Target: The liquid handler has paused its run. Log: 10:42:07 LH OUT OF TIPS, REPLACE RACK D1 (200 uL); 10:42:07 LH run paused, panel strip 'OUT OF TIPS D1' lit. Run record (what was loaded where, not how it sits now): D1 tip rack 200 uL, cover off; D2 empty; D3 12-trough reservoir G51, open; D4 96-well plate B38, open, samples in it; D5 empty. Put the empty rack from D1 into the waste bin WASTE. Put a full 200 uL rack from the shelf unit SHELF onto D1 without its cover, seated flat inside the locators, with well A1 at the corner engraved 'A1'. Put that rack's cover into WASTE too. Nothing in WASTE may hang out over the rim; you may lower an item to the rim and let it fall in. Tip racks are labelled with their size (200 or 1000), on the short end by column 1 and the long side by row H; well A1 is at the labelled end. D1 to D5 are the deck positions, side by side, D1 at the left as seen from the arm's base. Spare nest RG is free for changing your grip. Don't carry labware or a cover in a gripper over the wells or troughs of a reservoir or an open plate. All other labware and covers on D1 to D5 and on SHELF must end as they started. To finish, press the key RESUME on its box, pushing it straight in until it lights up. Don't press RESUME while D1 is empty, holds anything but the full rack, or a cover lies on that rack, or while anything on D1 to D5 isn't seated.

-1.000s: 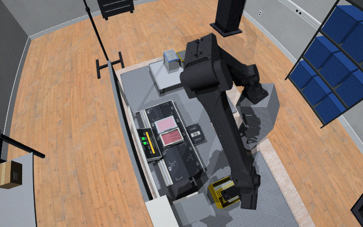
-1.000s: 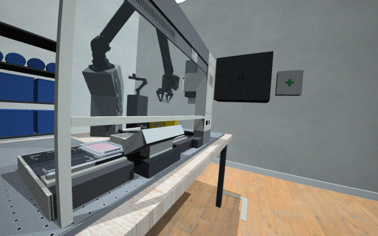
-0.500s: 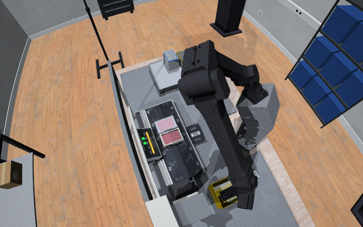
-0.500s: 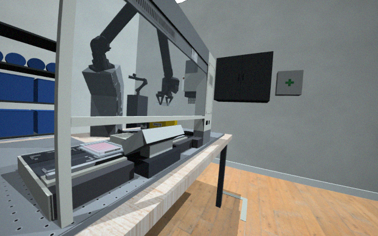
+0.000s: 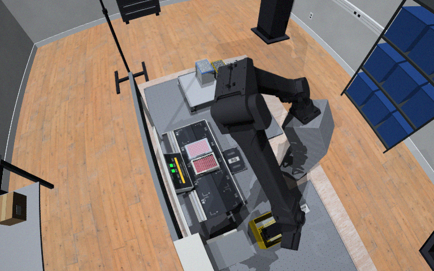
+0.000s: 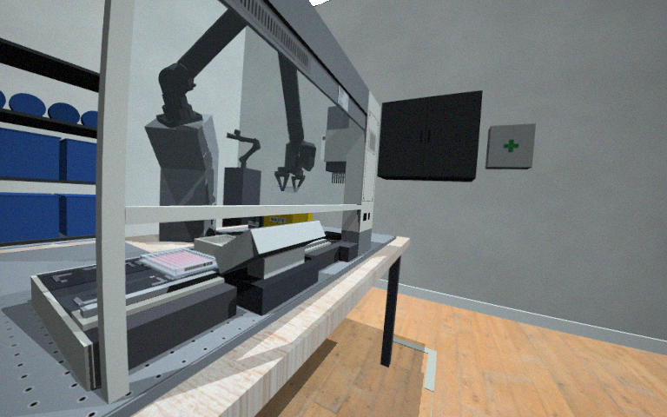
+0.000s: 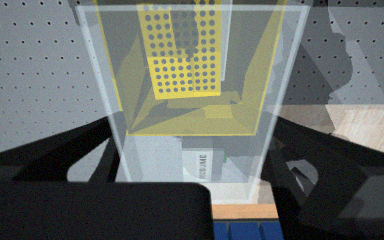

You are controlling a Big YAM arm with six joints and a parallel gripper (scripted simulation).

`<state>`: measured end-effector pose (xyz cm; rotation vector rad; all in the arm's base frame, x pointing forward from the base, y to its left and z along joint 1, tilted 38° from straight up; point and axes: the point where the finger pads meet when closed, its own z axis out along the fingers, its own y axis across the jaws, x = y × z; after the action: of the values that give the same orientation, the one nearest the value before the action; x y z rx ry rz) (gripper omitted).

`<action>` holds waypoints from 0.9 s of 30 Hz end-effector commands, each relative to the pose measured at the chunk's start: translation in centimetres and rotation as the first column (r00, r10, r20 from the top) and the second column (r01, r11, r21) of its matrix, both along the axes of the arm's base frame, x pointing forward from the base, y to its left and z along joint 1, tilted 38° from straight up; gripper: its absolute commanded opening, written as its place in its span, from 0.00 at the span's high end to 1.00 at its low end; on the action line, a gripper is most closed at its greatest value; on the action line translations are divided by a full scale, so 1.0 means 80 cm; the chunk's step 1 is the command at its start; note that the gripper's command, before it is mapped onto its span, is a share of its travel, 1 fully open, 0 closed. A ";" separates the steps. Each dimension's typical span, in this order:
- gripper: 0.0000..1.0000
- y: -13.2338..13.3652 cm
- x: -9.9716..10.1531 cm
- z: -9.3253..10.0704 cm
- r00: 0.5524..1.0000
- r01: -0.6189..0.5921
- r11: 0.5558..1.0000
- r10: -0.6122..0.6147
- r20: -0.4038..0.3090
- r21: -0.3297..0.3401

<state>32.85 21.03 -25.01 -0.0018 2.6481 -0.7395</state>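
Note:
My gripper (image 7: 192, 119) (image 6: 289, 183) is shut on a clear tip-rack cover (image 7: 230, 192) and holds it flat, well above the table. Straight below it stands the yellow waste bin (image 5: 256, 232) (image 6: 287, 217). A yellow empty rack with rows of holes lies tilted inside the bin. In the top view the arm's wrist hides the fingers and the cover. The deck position (image 5: 217, 197) beside the engraved A1 mark is bare. The shelf unit (image 5: 198, 91) at the far end carries a blue-topped rack (image 5: 203, 68) and a second rack (image 5: 217, 64).
Two pink labware pieces (image 5: 198, 147) (image 5: 205, 163) sit mid-deck. The RG nest (image 5: 235, 162) lies beside them. The panel (image 5: 177, 170) shows a lit yellow strip. A white labelled box shows through the cover, near the bin. The handler's frame (image 6: 113, 196) spans the deck.

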 end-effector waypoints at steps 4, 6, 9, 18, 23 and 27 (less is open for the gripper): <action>1.00 0.003 0.019 -0.010 1.000 -0.007 1.000 0.007 0.017 0.016; 1.00 -0.002 0.018 -0.014 1.000 -0.007 1.000 0.007 0.013 0.011; 1.00 -0.003 0.023 -0.018 1.000 -0.007 1.000 0.007 0.017 0.015; 1.00 -0.012 0.027 -0.030 1.000 -0.007 1.000 0.007 0.014 0.012; 1.00 -0.019 0.029 -0.038 1.000 -0.007 1.000 0.006 0.012 0.010; 1.00 -0.020 0.035 -0.044 1.000 -0.007 1.000 0.006 0.017 0.015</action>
<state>34.36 19.29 -27.99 -0.0033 2.6461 -0.7322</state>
